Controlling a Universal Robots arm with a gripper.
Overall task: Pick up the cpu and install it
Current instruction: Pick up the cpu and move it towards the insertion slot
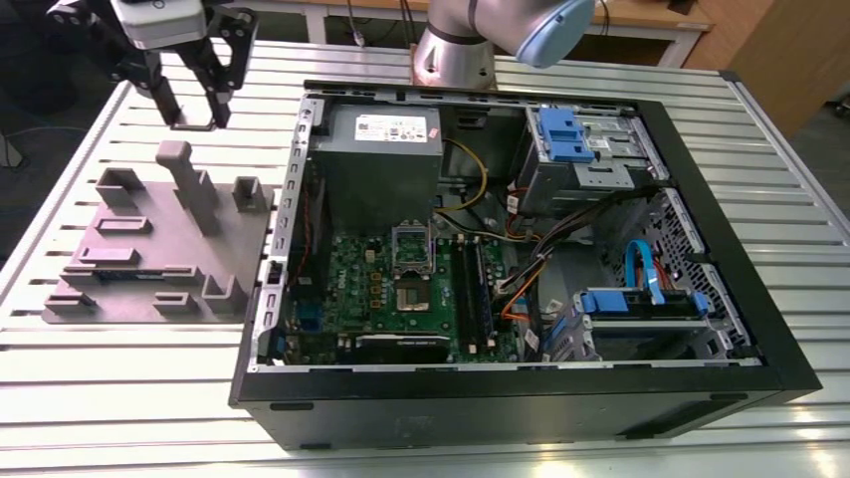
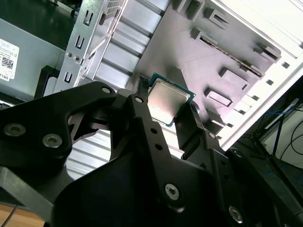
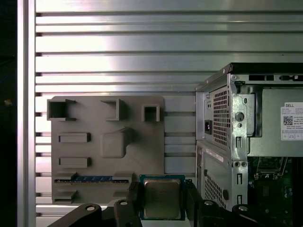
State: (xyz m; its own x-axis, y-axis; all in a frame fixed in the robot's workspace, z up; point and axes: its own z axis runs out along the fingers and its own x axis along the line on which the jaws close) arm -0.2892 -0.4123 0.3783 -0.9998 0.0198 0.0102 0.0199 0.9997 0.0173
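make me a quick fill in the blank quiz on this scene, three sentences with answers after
1. The claw is shut on a small, flat, silver ____.
2. The grey holder lies on the slatted table, on the exterior view's ____ of the open computer case.
3. The drive brackets inside the case are coloured ____.

Missing words: chip; left; blue.

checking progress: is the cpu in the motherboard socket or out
Out: the claw grips the cpu between its fingers, outside the computer case.
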